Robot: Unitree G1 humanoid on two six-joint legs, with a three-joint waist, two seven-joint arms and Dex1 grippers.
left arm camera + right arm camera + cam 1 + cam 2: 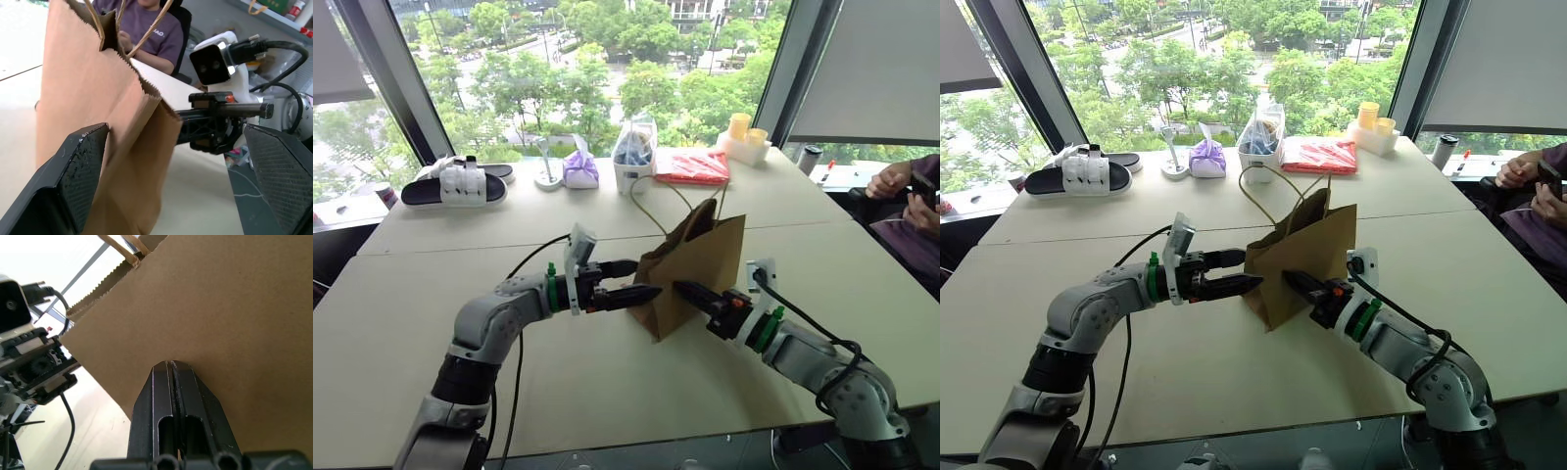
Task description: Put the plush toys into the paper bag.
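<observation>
While the paper bag (pixel 697 274) stands upright near the middle of the table (pixel 431 294), with both grippers at its sides, no plush toy can be made out anywhere on the tabletop, and the bag's inside is hidden, so whether any toy is already in it cannot be told. Judging by the task, the packing looks either early, with the bag being readied, or at its close.

On the far left of the table lies a black and white sandal (pixel 455 183), well apart from the bag, and the near left stretch of tabletop is bare, giving that arm ample room to swing outward. The left gripper (pixel 631 281) points level toward the bag's left edge with its fingers spread wide, one finger beside the paper's folded side, gripping nothing.

Behind the bag, along the window edge, sit a purple cloth bundle (pixel 579 169), a white container with a clear plastic bag (pixel 634 157) and a red packet (pixel 693 166); the bag's cord handles (pixel 651 201) loop up toward them, so anything lifted backward risks a snag.

The right gripper (pixel 688 290) has its fingers pressed together, tips against the bag's broad brown face; whether any paper is pinched cannot be told. To its right the tabletop runs bare to the near edge. At the far right a person (pixel 913 196) sits close to the table's corner, limiting wide sweeps there.
</observation>
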